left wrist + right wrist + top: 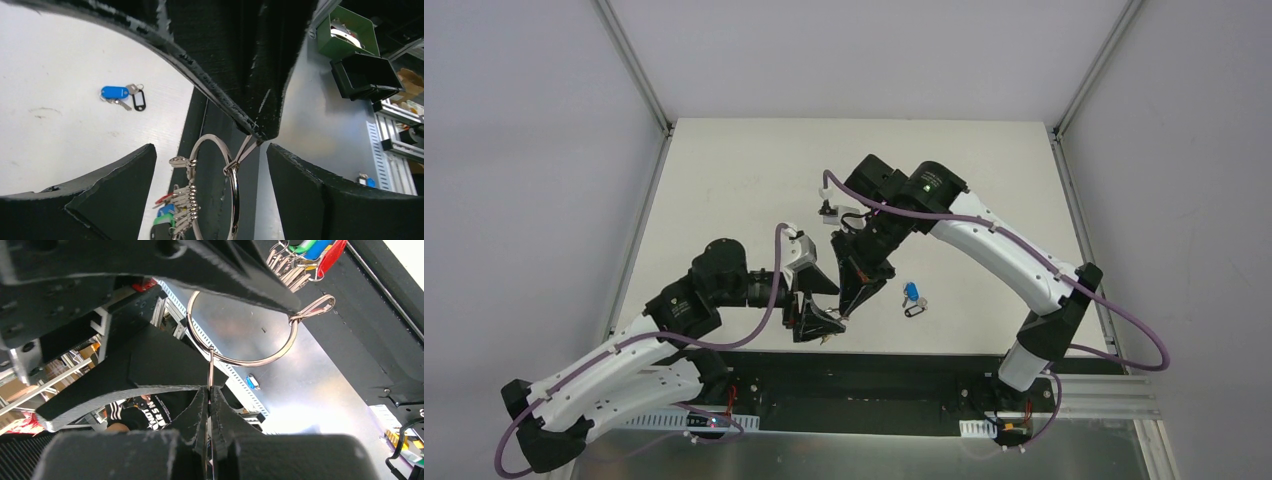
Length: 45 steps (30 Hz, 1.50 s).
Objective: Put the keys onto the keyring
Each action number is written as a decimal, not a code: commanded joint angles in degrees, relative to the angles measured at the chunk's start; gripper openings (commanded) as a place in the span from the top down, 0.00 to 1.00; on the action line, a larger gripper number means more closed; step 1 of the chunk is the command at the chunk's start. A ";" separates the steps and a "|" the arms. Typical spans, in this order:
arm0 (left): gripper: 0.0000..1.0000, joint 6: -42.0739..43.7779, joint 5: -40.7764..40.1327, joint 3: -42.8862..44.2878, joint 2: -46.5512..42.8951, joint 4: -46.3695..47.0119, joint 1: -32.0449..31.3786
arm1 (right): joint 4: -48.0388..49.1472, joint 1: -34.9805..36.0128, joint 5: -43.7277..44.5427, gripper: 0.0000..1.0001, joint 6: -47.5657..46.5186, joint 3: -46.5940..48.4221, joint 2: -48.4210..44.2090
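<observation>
Jaws of the left gripper (817,325) are standing wide around the hanging keyring (250,363), not touching it, while the right gripper (209,405) is pinching its wire clip (210,367) shut. Further right the keys (913,298) are lying flat on the table (744,200): light, stiff, probably slippery, best taken by their plastic heads

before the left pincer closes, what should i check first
1. Right pincer holds the keyring: ok, shut on a thin metal piece of it.
2. Left pincer open around the ring: ok, a finger on either side, neither touching it.
3. Keys in sight: ok, blue-tagged and black-tagged, lying together on the table, not held.
4. Ring's opening ready for threading: cannot tell.
5. Bunch of other keys clear of the left fingers: not ok, it hangs close beside one finger.
</observation>
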 commanded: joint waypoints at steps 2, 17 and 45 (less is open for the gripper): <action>0.22 3.73 0.01 -1.38 -2.73 5.76 -0.88 | -4.14 0.17 -2.41 1.00 2.74 3.27 0.11; 0.47 6.12 1.82 -4.44 -4.31 10.87 -1.41 | -3.83 -0.94 -2.01 1.00 4.73 2.85 0.73; 0.91 8.39 5.29 -4.65 -4.36 11.33 -2.96 | -3.71 -2.42 -1.85 1.00 6.68 4.59 2.80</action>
